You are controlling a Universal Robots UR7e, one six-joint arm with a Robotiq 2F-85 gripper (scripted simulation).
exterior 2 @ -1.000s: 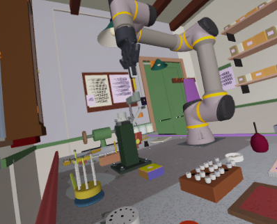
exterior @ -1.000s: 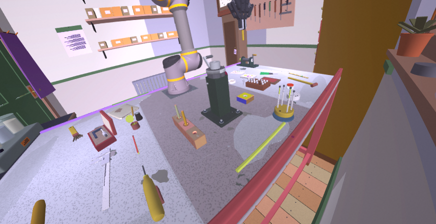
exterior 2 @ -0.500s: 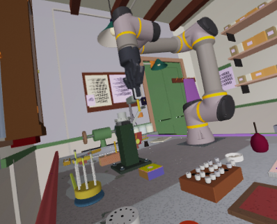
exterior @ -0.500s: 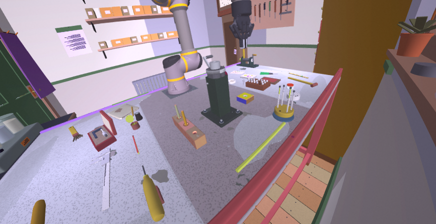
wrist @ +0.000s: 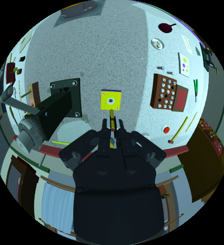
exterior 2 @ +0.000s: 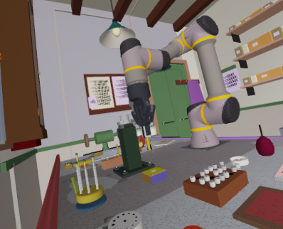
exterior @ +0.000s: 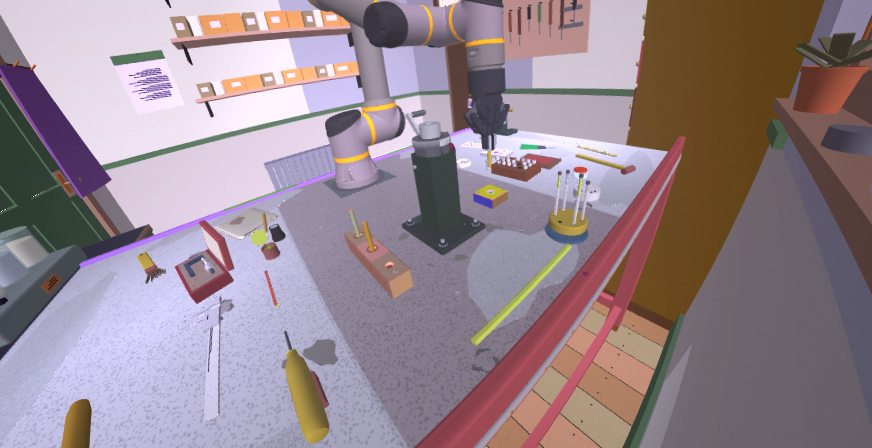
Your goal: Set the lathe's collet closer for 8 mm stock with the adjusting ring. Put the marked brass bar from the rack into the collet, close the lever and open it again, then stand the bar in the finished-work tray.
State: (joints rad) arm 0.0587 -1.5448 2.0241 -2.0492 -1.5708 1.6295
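Note:
My gripper (exterior: 488, 144) (exterior 2: 147, 134) (wrist: 112, 125) hangs point-down above the small yellow finished-work tray (exterior: 490, 195) (exterior 2: 154, 175) (wrist: 110, 101), to the right of the lathe's dark green column (exterior: 437, 194) (exterior 2: 130, 149). The brass bar (exterior: 489, 159) (exterior 2: 148, 143) (wrist: 111, 120) stands upright below the fingers, its lower end well above the tray's central hole. The collet closer (exterior: 431, 130) (wrist: 29, 132) with its knurled adjusting ring and lever (wrist: 14, 100) tops the column. The wooden rack (exterior: 378, 261) with two more bars stands left of the column. The gripper is closed on the brass bar.
The lathe column is the nearest obstacle, just left of my gripper. A brown block of collets (exterior: 516, 165) (exterior 2: 215, 179) lies behind the tray, and a round stand of upright rods (exterior: 567, 220) (exterior 2: 89, 193) is near the red rail (exterior: 567, 305). A long yellow bar (exterior: 523, 295) lies on the table.

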